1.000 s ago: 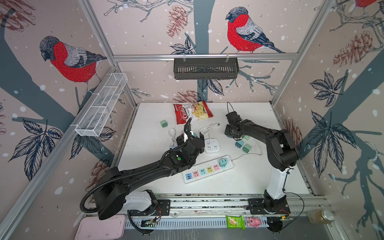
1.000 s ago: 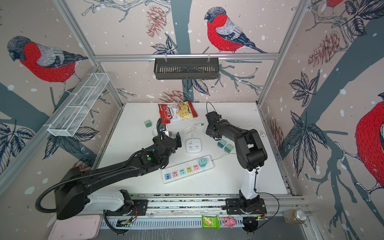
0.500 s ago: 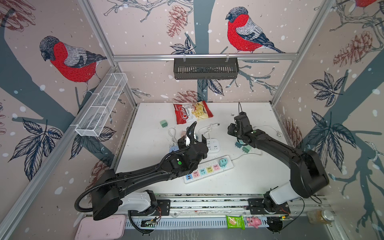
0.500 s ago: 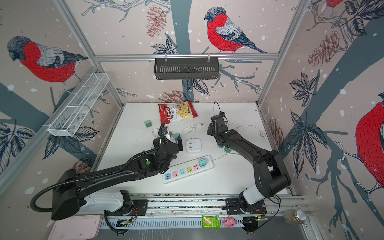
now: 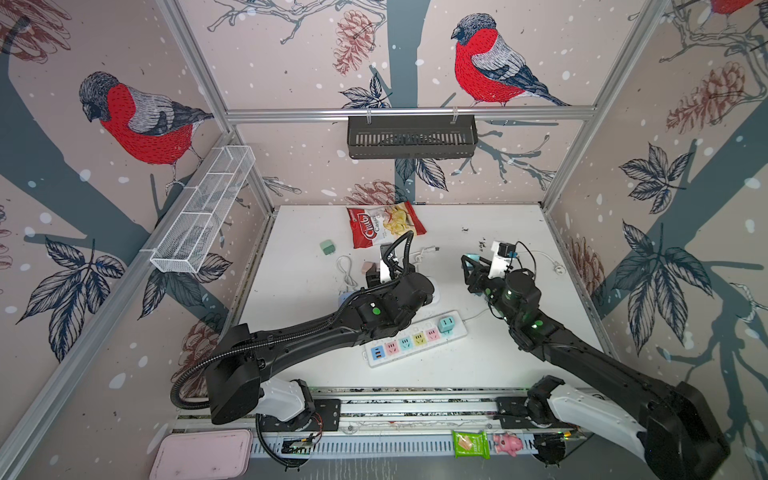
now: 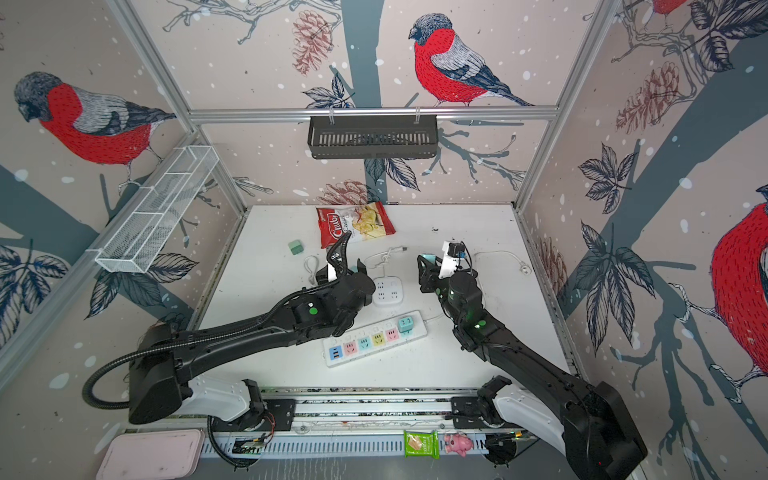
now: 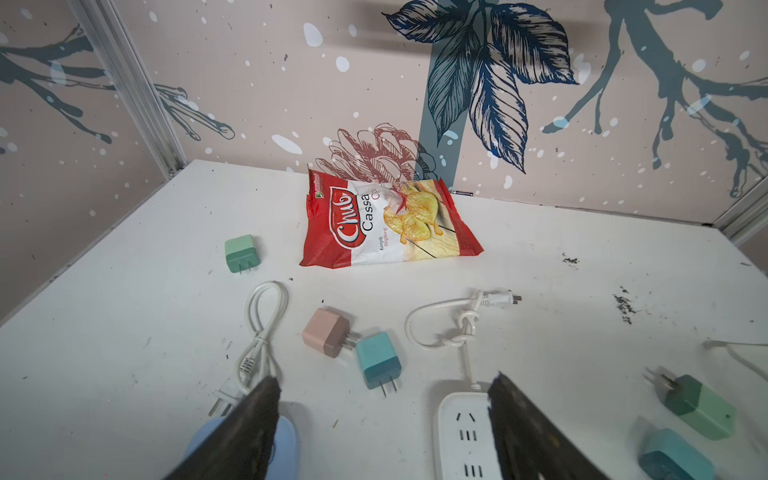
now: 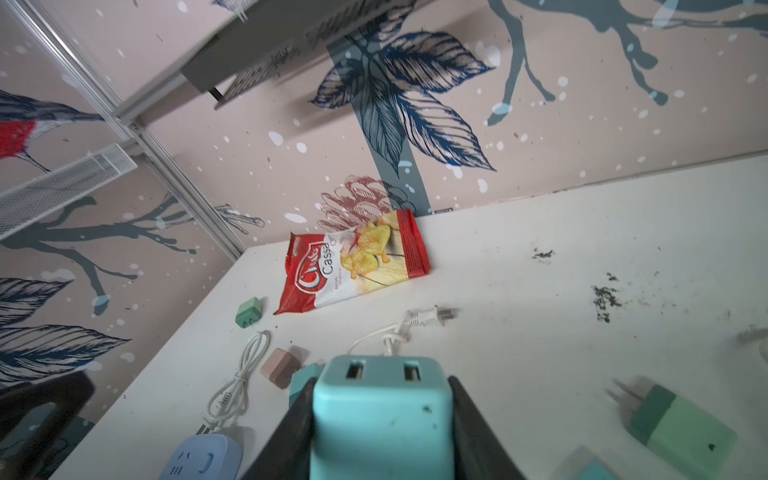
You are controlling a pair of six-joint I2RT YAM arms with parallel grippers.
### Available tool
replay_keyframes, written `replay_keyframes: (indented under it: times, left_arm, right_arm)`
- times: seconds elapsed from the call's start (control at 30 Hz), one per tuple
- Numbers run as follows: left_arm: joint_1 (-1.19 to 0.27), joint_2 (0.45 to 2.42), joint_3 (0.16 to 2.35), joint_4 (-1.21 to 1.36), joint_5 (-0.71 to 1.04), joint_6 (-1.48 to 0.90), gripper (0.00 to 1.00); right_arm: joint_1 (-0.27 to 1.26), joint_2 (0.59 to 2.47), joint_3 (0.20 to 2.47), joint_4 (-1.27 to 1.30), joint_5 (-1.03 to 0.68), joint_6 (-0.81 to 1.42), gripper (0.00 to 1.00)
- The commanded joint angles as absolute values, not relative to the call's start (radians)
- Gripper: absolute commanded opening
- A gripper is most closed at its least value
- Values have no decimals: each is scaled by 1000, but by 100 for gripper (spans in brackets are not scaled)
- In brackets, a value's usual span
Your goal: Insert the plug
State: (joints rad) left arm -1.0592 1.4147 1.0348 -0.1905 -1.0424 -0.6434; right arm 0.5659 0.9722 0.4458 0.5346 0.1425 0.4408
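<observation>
With the plug [image 8: 380,415] now lifted, clenched in the right gripper [image 5: 473,262], and the parted, empty left gripper [image 7: 384,379] narrowing beside the socket [image 6: 388,291], we judge insertion next.

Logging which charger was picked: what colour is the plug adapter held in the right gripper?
Light teal; the plug adapter shows best in the right wrist view.

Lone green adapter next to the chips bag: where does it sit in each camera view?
Top view: green adapter left of centre, below-left of the chips bag.
Top view: left of centre again.
Left wrist: left-middle, prongs toward the camera.
Right wrist: left of centre.
Shared landmark: the chips bag, beside it in every view.
</observation>
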Motion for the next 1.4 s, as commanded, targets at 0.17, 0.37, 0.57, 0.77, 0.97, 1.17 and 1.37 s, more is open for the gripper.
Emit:
replay_keyframes:
  times: [0.17,0.37,0.57,0.77,0.97,1.17,1.37]
  left_arm:
    - [-1062,1283,825,136,-848,-357,98]
    - [-1061,1173,740,237,-715,-308,98]
    - [-1058,1079,606,436,-454,-236,95]
    - [-1057,1096,595,486,-306,-194,93]
    - [-1057,1129,641,452,-102,-181,80]
    - [-1058,1119,636,459,-50,-178,81]
    - [-1058,1142,657,440,-8,-175,79]
  right_arm:
    - [579,888,315,860,-127,182,0]
    - [713,904,257,934,-54,-59,0]
    - [842,928,225,1005,-4,-244,0]
    - [900,944,168,1112,-14,-381,0]
    - [942,1006,153,1181,66,-452,0]
    - [955,1016,128,1249,94,-476,0]
    - [961,1011,118,1264,99,-493,0]
